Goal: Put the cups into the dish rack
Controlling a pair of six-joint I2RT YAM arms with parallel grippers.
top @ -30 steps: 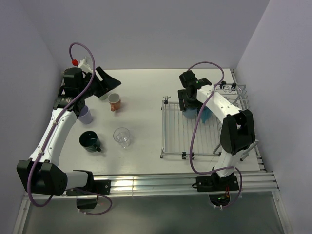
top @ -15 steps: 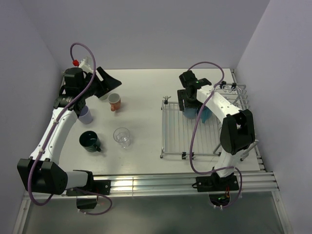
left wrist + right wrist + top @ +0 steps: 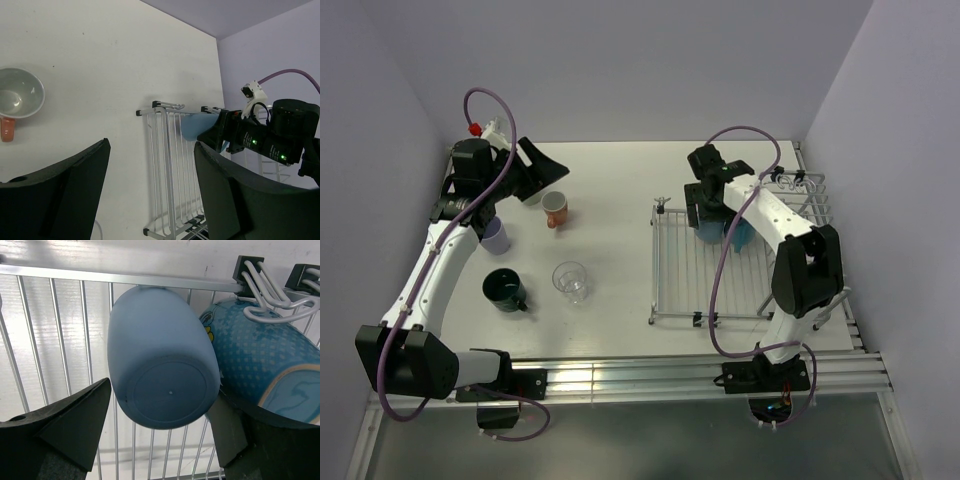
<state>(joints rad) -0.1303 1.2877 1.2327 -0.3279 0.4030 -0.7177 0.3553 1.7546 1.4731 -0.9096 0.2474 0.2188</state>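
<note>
In the silver dish rack [image 3: 675, 270] a light blue cup [image 3: 160, 375] lies with its base toward the right wrist camera, next to a patterned blue cup [image 3: 255, 365]. My right gripper [image 3: 710, 222] is open, one finger on each side of the light blue cup and the left finger just clear of it. On the left of the table stand an orange mug [image 3: 555, 208], a lavender mug [image 3: 497, 236], a dark green mug [image 3: 505, 290] and a clear glass tumbler [image 3: 571, 281]. My left gripper [image 3: 542, 175] hangs open and empty above the orange mug [image 3: 17, 97], partly hiding a pale mug [image 3: 531, 198].
The rack [image 3: 170, 170] has a raised wire side section [image 3: 800, 195] at its far right, close to the right wall. White hooks [image 3: 270, 295] curve over the patterned cup. Purple cables loop above both arms. Walls close in the table at the back and both sides.
Almost nothing: the right jaws stand slightly wider around the light blue cup. Both arms stay where they were.
</note>
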